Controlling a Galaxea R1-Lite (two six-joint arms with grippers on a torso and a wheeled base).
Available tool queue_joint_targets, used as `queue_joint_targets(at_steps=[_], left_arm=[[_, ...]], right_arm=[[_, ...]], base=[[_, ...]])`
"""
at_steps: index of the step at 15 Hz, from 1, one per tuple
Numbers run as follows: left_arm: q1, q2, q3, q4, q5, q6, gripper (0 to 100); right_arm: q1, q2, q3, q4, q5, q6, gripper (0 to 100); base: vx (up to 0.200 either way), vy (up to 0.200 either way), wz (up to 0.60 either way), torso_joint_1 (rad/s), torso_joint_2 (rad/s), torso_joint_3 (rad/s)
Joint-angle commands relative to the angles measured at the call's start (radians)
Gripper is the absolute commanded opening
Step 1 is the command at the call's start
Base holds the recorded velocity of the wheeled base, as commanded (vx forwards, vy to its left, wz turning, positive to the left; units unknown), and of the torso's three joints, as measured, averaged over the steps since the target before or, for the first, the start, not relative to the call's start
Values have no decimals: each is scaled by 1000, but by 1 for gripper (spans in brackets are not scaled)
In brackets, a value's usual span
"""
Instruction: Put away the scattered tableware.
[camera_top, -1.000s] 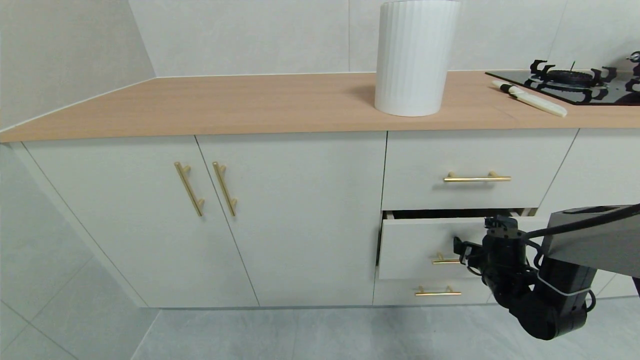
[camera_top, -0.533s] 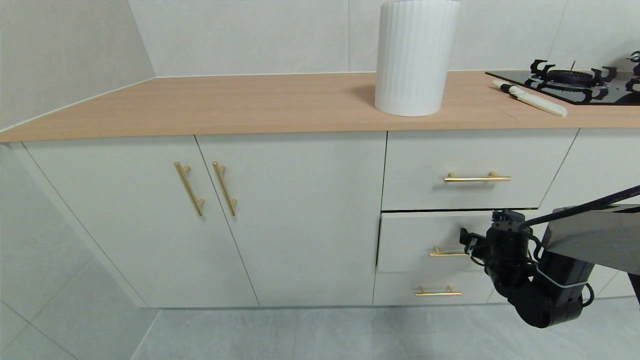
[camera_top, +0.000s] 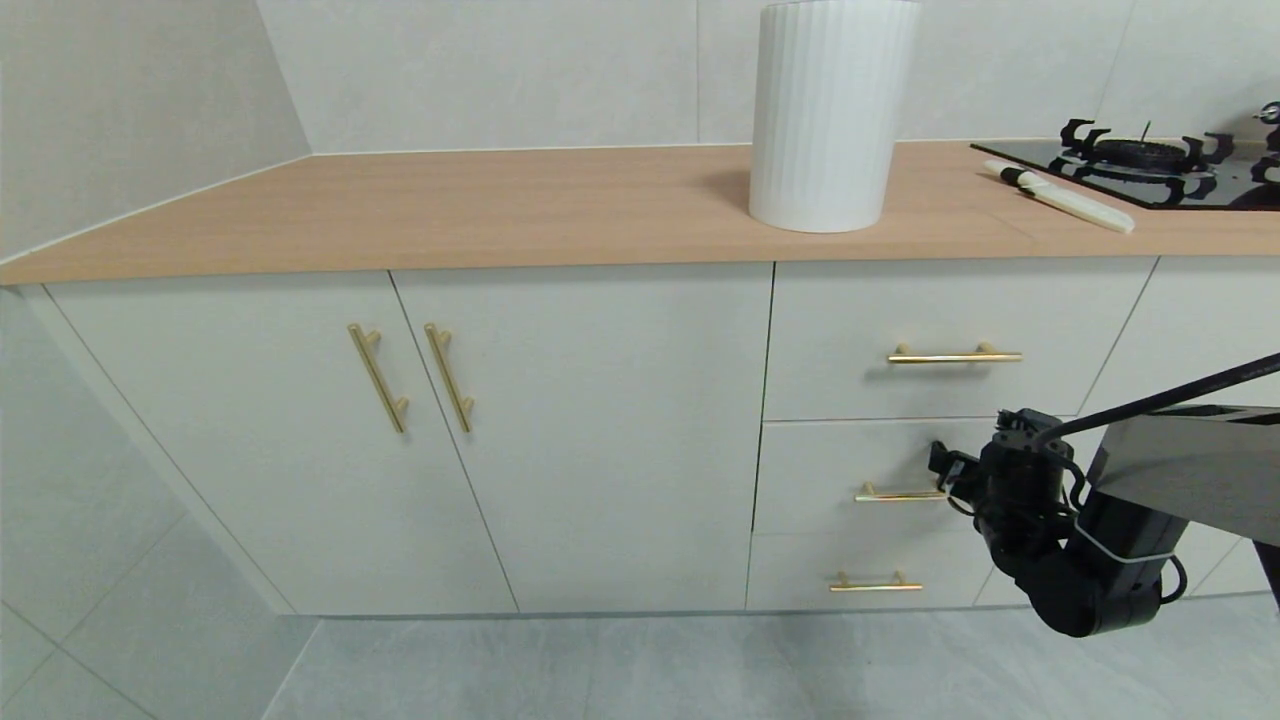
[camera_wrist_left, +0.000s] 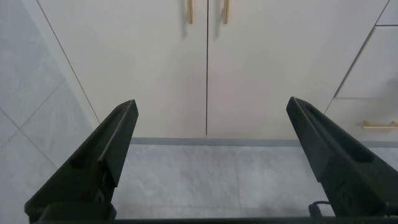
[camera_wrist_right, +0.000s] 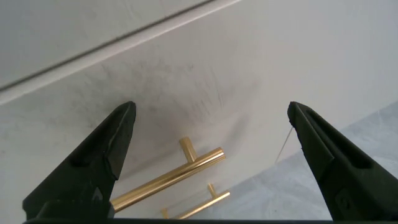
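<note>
A white knife (camera_top: 1065, 198) lies on the wooden countertop (camera_top: 480, 205) beside the stove. Below it, the middle drawer (camera_top: 850, 465) sits flush with the cabinet front. My right gripper (camera_top: 950, 478) is at the right end of that drawer's brass handle (camera_top: 895, 494), open. In the right wrist view the right gripper (camera_wrist_right: 211, 162) is close to the drawer face, with the brass handle (camera_wrist_right: 168, 177) between and below its spread fingers, nothing gripped. My left gripper (camera_wrist_left: 211, 162) hangs low and open, facing the double cabinet doors (camera_wrist_left: 207, 62).
A tall white ribbed container (camera_top: 828, 115) stands on the countertop above the drawers. A black gas stove (camera_top: 1150, 160) is at the far right. Top drawer (camera_top: 950, 335) and bottom drawer (camera_top: 870, 580) are shut. Grey tiled floor (camera_top: 600, 670) lies in front.
The middle drawer, slightly open a second ago, has slid in until flush. My right gripper moved toward the cabinet with it.
</note>
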Motion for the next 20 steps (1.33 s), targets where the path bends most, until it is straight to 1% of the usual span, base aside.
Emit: queue_joint_targets(at_steps=[1, 7, 12, 14, 16, 18, 19, 20], left_arm=[[0, 0, 0, -1, 1, 0, 100], [0, 0, 0, -1, 1, 0, 100], [0, 0, 0, -1, 1, 0, 100], [0, 0, 0, 0, 1, 0, 100], [0, 0, 0, 0, 1, 0, 100], [0, 0, 0, 0, 1, 0, 100], [0, 0, 0, -1, 1, 0, 100], [0, 0, 0, 0, 1, 0, 100]], right_arm=[[-4, 2, -6, 1, -2, -1, 100], [-19, 7, -32, 1, -3, -1, 100], [-18, -4, -23, 1, -5, -1, 100], [-15, -53, 43, 1, -2, -2, 100], [17, -191, 204, 12, 78, -16, 100], [31, -358, 357, 30, 221, -74, 100], [39, -441, 397, 56, 251, -100, 100], [47, -475, 408, 68, 253, -111, 100]], base=[[0, 0, 0, 0, 0, 0], [0, 0, 0, 0, 0, 0], [0, 0, 0, 0, 0, 0], [0, 0, 0, 0, 0, 0], [0, 0, 0, 0, 0, 0], [0, 0, 0, 0, 0, 0], [0, 0, 0, 0, 0, 0], [0, 0, 0, 0, 0, 0]])
